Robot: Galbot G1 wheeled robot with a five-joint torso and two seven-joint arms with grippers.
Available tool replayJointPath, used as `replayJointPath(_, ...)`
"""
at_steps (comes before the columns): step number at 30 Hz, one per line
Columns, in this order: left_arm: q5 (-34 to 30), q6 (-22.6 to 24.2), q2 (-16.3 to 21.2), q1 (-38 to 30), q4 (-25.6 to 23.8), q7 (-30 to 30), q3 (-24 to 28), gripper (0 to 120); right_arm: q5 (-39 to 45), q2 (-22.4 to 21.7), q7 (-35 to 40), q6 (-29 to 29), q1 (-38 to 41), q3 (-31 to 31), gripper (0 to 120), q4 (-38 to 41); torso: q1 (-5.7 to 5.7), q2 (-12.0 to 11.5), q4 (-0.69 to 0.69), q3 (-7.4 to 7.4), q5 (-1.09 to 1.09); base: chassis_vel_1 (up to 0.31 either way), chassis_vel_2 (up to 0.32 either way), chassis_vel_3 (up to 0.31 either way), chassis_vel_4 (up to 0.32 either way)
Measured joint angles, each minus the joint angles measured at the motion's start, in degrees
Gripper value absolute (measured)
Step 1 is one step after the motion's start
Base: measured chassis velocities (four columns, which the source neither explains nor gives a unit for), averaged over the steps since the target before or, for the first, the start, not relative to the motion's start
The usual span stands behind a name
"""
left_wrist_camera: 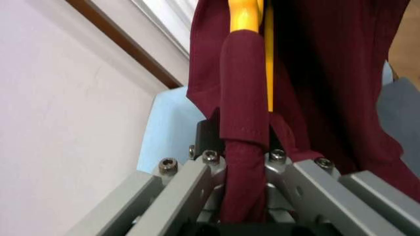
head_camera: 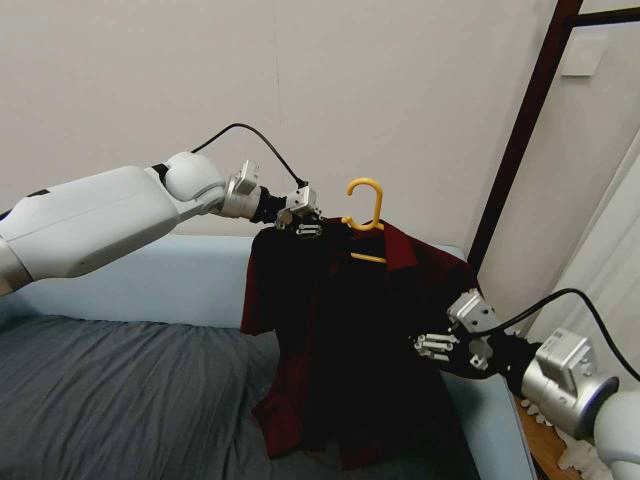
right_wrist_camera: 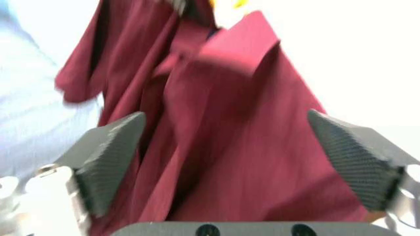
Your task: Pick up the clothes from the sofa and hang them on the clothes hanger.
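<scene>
A dark red shirt point(head_camera: 340, 340) hangs on a yellow hanger point(head_camera: 367, 200) in the air above the sofa. In the head view my left gripper point(head_camera: 308, 222) is at the shirt's shoulder beside the hanger hook. The left wrist view shows that gripper point(left_wrist_camera: 243, 162) shut on a fold of the shirt point(left_wrist_camera: 328, 73) draped over the hanger point(left_wrist_camera: 246, 17). My right gripper point(head_camera: 440, 350) is low on the shirt's right side. In the right wrist view it point(right_wrist_camera: 233, 162) is open, its black pads point(right_wrist_camera: 111, 157) wide apart with the shirt point(right_wrist_camera: 249, 137) just beyond them.
The sofa has a grey seat point(head_camera: 120, 400) and a light blue back point(head_camera: 160, 280) under and behind the shirt. A dark wooden frame post point(head_camera: 520, 140) slants up on the right, with a white curtain point(head_camera: 610, 270) beside it. A plain wall lies behind.
</scene>
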Motion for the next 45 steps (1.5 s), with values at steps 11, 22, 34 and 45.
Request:
replayJointPath(11, -2.7, -1.69, 0.81, 3.66, -2.06, 2.03, -3.71, 1, 28.4, -5.67, -3.99, 0.95, 1.89, 15.67, 100, -1.99, 0.0, 0.0, 0.01, 0.0, 0.0, 0.0, 0.0, 0.0, 0.0)
replayJointPath(22, -3.69, -2.33, -0.3, 3.11, -1.46, 7.51, -4.45, 1, 33.55, -14.72, -13.17, -5.63, 4.17, 15.16, 100, -9.11, 0.0, 0.0, -0.01, 0.0, 0.03, 0.0, 0.0, 0.0, 0.0)
replayJointPath(34, 0.51, -3.8, 2.22, 4.82, -4.3, 8.81, -6.27, 1, 29.58, -15.22, -15.14, -7.19, 3.98, 10.35, 95, -11.17, 0.0, 0.0, 0.01, 0.0, 0.02, 0.0, 0.0, 0.0, 0.0)
replayJointPath(45, 0.21, -4.31, 2.29, 5.12, -4.86, 9.19, -6.46, 1, 29.51, -15.65, -16.93, -7.28, 3.89, 8.63, 56, -9.91, 0.0, 0.0, 0.0, 0.0, 0.02, 0.0, 0.0, 0.0, 0.0)
